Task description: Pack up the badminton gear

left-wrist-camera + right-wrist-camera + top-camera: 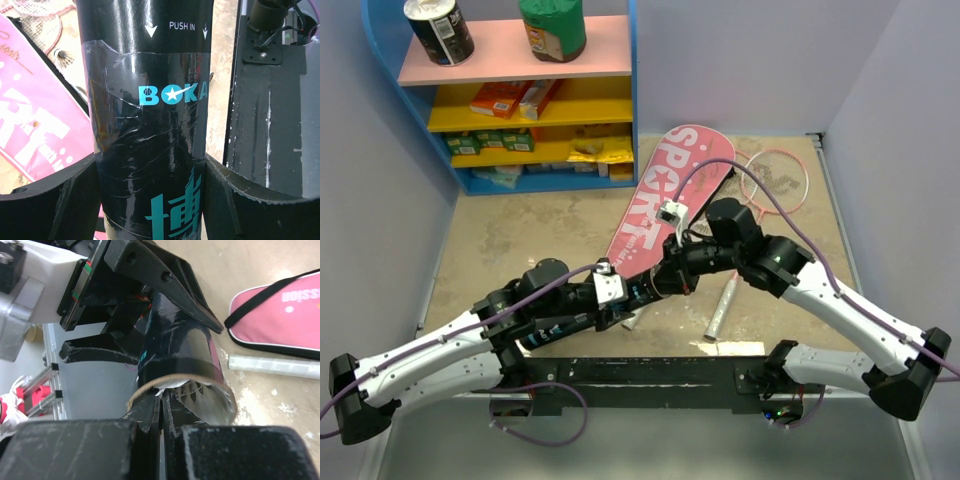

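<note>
Clamping black BOKA tube (147,65) in left gripper (150,195); holding clenched right gripper (161,410) at its open end (near pink SPORT cover (660,190)).

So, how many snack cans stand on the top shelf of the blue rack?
2. A black and white can stands at the left end of the pink top shelf. A green can stands right of its middle. The picture's edge cuts both tops, so another behind them might be hidden.
</note>
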`<state>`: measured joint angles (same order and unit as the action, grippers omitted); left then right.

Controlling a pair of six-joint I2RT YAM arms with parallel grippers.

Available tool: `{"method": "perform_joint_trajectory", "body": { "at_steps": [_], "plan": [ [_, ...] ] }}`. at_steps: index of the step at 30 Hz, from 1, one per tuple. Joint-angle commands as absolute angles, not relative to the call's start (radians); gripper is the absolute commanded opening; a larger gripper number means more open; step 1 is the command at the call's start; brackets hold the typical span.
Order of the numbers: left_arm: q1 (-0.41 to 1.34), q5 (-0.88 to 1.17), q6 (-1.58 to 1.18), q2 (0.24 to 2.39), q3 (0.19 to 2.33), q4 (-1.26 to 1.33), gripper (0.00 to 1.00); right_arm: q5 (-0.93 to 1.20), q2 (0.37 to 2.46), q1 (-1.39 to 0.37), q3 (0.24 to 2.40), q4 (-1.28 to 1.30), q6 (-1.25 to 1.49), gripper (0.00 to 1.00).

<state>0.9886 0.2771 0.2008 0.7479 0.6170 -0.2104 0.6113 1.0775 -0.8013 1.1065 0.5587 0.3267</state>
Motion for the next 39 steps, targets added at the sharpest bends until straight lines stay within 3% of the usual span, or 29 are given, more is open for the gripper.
{"method": "perform_joint_trajectory", "body": {
  "at_steps": [1,10,12,13,16,27,39],
  "plan": [
    [0.991,0.354,0.193,0.707,0.623,-0.112,0.00,0.572,1.121,-0.865,1.089,0.440,0.376,0.00],
    [0.991,0.383,0.183,0.669,0.617,-0.089,0.00,0.620,1.161,-0.953,0.989,0.207,0.480,0.00],
    [0.991,0.382,0.181,0.673,0.617,-0.090,0.00,0.618,1.154,-0.953,0.989,0.209,0.480,0.09],
    [0.991,0.382,0.179,0.675,0.617,-0.091,0.00,0.608,1.147,-0.953,0.992,0.221,0.480,0.22],
    [0.991,0.382,0.181,0.680,0.618,-0.092,0.00,0.557,1.109,-0.951,1.023,0.271,0.471,0.38],
    [0.991,0.387,0.175,0.718,0.621,-0.092,0.00,0.226,0.985,-0.942,1.224,0.575,0.408,0.61],
    [0.991,0.387,0.173,0.729,0.624,-0.095,0.00,0.003,1.049,-0.687,1.339,0.663,0.414,0.64]
  ]
}}
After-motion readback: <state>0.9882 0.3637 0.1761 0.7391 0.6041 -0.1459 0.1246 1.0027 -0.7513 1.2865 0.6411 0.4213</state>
